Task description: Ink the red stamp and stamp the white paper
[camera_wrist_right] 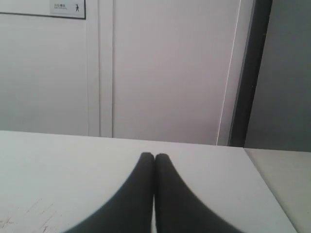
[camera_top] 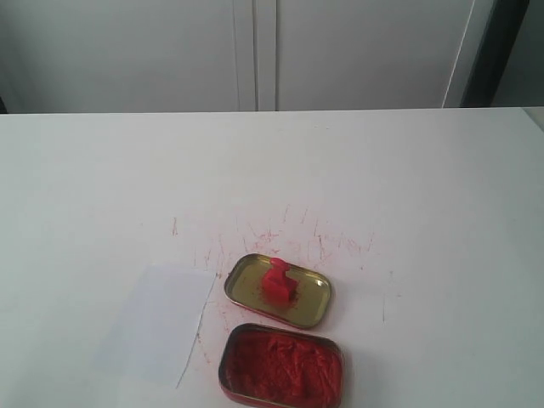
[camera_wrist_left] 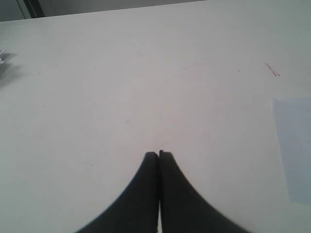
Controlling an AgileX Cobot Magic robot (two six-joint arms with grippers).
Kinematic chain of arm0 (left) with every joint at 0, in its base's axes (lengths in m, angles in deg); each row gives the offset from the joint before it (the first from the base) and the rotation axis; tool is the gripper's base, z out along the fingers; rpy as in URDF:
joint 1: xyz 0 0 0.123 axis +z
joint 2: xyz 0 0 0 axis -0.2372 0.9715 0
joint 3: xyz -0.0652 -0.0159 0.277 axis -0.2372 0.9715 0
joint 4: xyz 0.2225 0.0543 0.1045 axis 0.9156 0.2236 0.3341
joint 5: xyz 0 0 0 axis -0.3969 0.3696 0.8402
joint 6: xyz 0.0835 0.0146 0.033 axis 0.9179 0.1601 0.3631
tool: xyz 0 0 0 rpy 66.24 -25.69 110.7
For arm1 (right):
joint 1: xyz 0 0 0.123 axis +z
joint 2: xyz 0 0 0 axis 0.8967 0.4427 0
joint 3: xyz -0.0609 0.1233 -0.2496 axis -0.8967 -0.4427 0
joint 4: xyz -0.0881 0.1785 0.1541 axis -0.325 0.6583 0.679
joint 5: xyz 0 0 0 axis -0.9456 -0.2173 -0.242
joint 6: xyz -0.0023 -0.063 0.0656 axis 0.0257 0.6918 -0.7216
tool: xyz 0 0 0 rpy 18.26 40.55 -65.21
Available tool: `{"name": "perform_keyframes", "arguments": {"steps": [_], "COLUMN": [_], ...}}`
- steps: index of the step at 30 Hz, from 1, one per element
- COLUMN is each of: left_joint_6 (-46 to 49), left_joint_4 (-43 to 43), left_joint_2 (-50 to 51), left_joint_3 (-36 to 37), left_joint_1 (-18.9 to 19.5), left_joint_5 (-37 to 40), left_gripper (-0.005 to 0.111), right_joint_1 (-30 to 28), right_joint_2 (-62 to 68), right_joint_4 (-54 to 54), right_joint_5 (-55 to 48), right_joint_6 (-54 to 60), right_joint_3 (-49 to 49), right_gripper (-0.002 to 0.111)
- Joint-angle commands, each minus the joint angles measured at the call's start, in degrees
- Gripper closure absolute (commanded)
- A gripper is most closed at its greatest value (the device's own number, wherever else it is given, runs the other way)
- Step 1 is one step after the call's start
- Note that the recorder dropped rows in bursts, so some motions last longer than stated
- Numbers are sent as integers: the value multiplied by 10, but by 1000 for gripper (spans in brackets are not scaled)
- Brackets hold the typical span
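The small red stamp (camera_top: pixel 279 282) rests inside the gold-coloured tin lid (camera_top: pixel 246 286) near the table's front middle. Just in front of the lid stands the open red tin of lumpy ink paste (camera_top: pixel 283 367). The white paper (camera_top: pixel 158 321) lies flat to the left of both; its edge also shows in the left wrist view as a bluish sheet (camera_wrist_left: pixel 295 145). Neither arm appears in the exterior view. My left gripper (camera_wrist_left: pixel 159 155) is shut and empty over bare table. My right gripper (camera_wrist_right: pixel 154 156) is shut and empty too, facing the far wall.
Thin red scratch marks (camera_top: pixel 289 231) cover the white tabletop (camera_top: pixel 102 187) behind the lid. White cabinet doors (camera_top: pixel 255 51) rise beyond the far table edge. The table's right edge (camera_wrist_right: pixel 265 179) shows in the right wrist view.
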Motion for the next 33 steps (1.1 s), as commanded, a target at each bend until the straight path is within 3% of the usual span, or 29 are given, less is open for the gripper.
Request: {"name": "perform_keyframes", "arguments": {"steps": [1, 11, 24, 33], "left_joint_6": [-2, -2, -2, -2], "left_joint_4": [-3, -3, -3, -3], "left_joint_2": [0, 0, 0, 0], "left_joint_3": [1, 1, 1, 1], "left_joint_1": [0, 0, 0, 0], "left_joint_5": [0, 0, 0, 0], "left_gripper": [107, 107, 107, 107], "right_joint_1": [1, 1, 4, 123], "right_joint_2": [61, 237, 432, 585], "right_joint_4": [-1, 54, 146, 149], "right_joint_5": [-28, -191, -268, -266], "right_joint_6": [0, -2, 56, 63], "right_joint_3": [45, 172, 288, 362], "right_gripper": [108, 108, 108, 108]}}
